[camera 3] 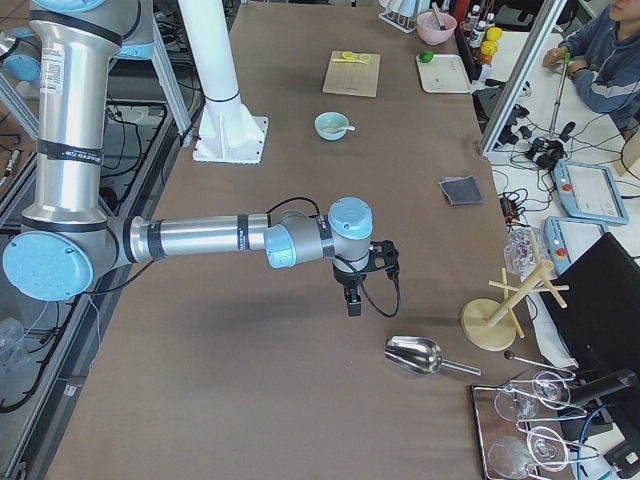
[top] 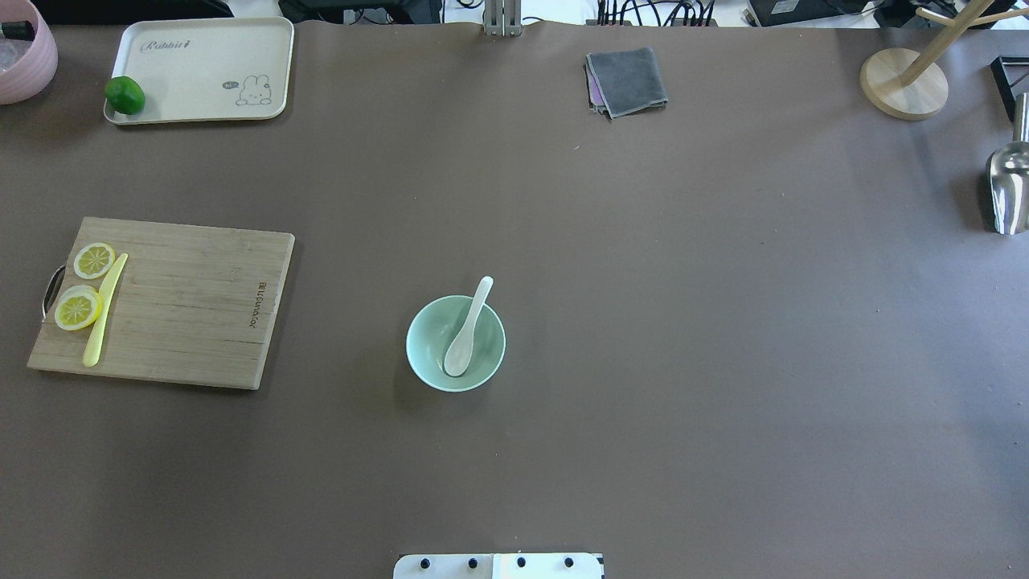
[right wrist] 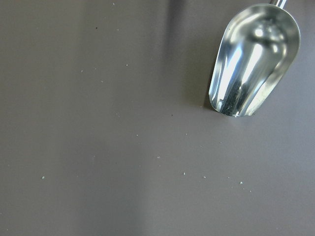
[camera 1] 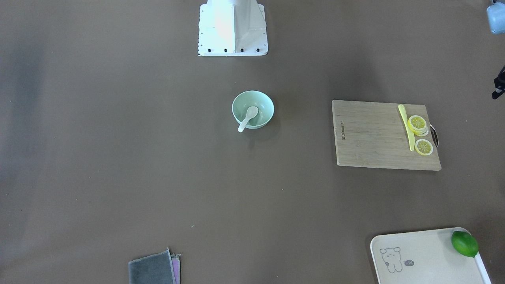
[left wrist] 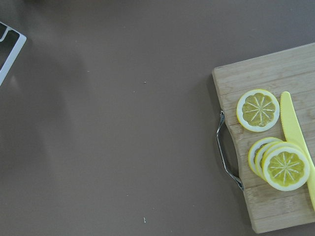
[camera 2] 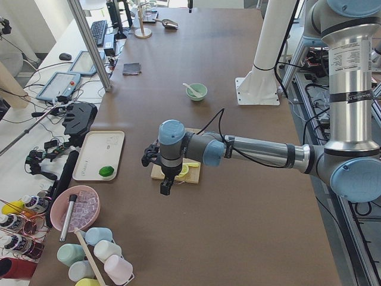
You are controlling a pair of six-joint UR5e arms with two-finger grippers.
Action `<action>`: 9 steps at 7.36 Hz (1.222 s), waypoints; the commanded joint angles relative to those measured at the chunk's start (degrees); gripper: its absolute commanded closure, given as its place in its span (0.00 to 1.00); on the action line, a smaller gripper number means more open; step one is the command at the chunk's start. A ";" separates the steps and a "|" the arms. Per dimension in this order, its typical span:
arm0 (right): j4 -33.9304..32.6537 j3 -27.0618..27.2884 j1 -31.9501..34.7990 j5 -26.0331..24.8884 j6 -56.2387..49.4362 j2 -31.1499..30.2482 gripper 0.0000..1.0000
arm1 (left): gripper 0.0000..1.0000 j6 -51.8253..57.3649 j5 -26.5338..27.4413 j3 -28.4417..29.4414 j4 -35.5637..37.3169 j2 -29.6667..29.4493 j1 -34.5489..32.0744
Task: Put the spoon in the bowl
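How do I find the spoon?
Start at the robot's white base and look straight ahead to the mint-green bowl mid-table. The spoon lies inside it, handle poking over the rim. It is short and white, unlike the long yellow knife on the cutting board.

I see spoon in bowl, scoop inside, handle over far rim. Cutting board well left of bowl; knife, lemon slices on its left end. Tray beyond board, lime on it.
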 commanded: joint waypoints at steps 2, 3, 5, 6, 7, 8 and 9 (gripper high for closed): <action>0.27 -1.53 0.12 0.49 -0.42 2.25 0.00 | 0.02 0.43 1.51 -1.62 -0.15 -0.45 -0.13; 0.35 -1.18 0.20 0.49 -0.42 2.61 0.00 | 0.02 0.52 1.51 -1.02 -0.15 -1.84 -0.05; 1.14 -0.74 0.20 0.67 -0.15 2.26 0.00 | 0.02 0.52 1.60 -0.31 -0.07 -2.03 -0.05; 1.06 -0.83 0.38 0.76 -0.33 1.65 0.00 | 0.02 0.44 1.51 0.56 -0.15 -2.29 -0.05; 1.15 -0.39 1.25 0.84 -0.42 0.34 0.00 | 0.02 0.26 1.42 1.44 -0.24 -3.51 -0.05; 2.36 -0.22 1.61 0.84 -0.42 -0.54 0.00 | 0.02 0.35 1.42 1.62 -0.24 -4.05 0.04; 2.73 -0.30 1.61 0.84 0.02 -0.47 0.00 | 0.02 0.35 1.42 1.80 -0.24 -4.75 0.04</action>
